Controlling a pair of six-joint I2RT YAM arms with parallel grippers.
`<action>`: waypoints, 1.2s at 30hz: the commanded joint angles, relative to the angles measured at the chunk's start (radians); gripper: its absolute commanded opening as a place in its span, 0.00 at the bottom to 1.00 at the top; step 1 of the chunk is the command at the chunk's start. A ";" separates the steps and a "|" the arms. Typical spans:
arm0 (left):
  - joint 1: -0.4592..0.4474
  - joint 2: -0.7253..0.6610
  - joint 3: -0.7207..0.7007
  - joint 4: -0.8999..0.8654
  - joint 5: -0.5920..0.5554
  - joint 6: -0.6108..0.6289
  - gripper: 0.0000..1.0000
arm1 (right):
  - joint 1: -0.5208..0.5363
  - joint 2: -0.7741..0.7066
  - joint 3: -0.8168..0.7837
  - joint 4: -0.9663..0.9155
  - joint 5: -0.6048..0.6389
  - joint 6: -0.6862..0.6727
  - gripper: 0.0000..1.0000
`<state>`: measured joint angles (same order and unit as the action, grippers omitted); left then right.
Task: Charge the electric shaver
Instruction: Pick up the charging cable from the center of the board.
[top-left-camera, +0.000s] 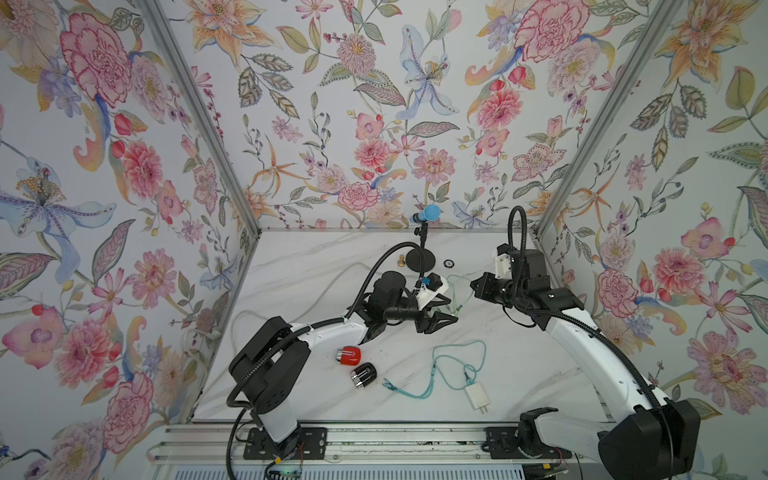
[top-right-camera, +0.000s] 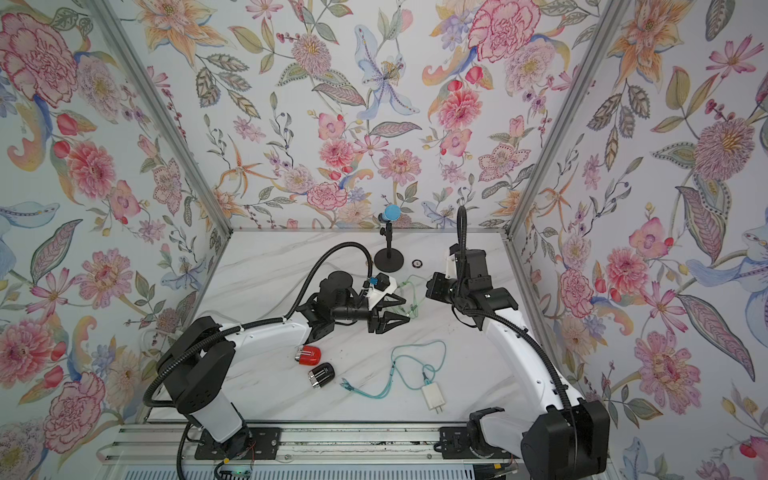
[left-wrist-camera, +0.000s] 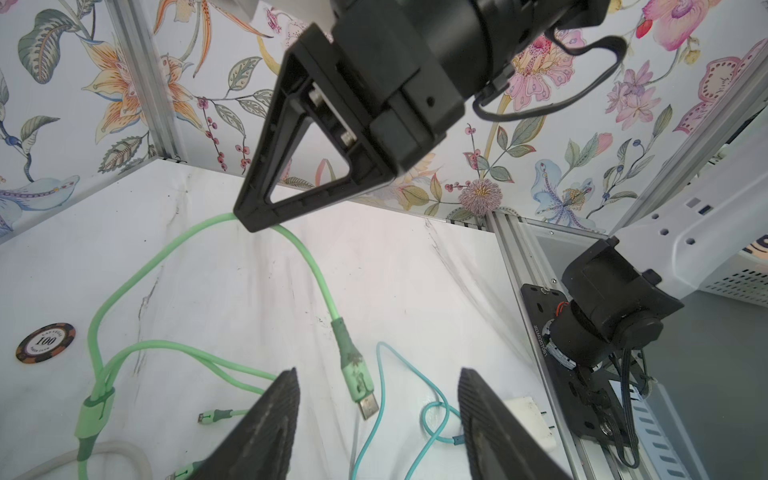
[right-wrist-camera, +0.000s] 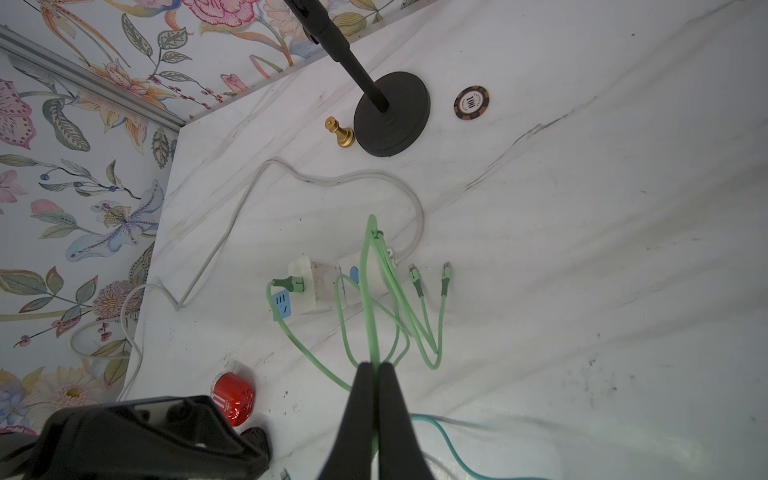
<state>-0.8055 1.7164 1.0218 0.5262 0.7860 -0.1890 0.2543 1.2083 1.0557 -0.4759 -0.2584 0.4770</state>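
**Shavers lie loose at front left; right gripper pinches the green cable**

Shavers first: you have two, side by side at the front left of the marble table (top-left-camera: 316, 266), near the left arm's forearm. The red shaver (top-left-camera: 349, 354) lies just behind the black shaver (top-left-camera: 364, 375). Both are on their sides, apart from every cable, with their metal heads pointing left.

Further back stand one gold pawn (top-left-camera: 401, 261), one microphone stand (top-left-camera: 420, 259) and one poker chip (top-left-camera: 448, 263), in that order.

Your left gripper (left-wrist-camera: 378, 376) hovers mid-table with its two fingers moderately apart and nothing clamped between them. In the left wrist view, the USB plug (left-wrist-camera: 361, 386) of the green cable (left-wrist-camera: 320, 286) dangles in front of that gap.

One teal cable (top-left-camera: 433, 368) loops across the front of the table and ends at one white wall adapter (top-left-camera: 477, 397).

Your right gripper (right-wrist-camera: 376, 365) is pinched tight on a strand of the green cable and holds it up off the table. Beneath it, the right wrist view shows one power strip (right-wrist-camera: 316, 282) with a green plug seated in it and two small green connectors lying loose. You cannot tell from these views whether the green strands belong to one cable or two.
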 joint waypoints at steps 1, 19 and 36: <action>-0.006 0.030 0.022 0.042 0.044 -0.022 0.57 | 0.005 -0.038 -0.024 0.041 -0.014 0.017 0.05; -0.005 0.076 0.043 0.102 0.084 -0.082 0.31 | 0.014 -0.105 -0.102 0.145 -0.040 0.059 0.06; 0.004 0.078 0.044 0.077 0.078 -0.076 0.16 | 0.003 -0.122 -0.116 0.166 -0.028 0.054 0.06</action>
<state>-0.8055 1.7824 1.0397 0.6022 0.8421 -0.2665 0.2642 1.1072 0.9607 -0.3317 -0.2985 0.5217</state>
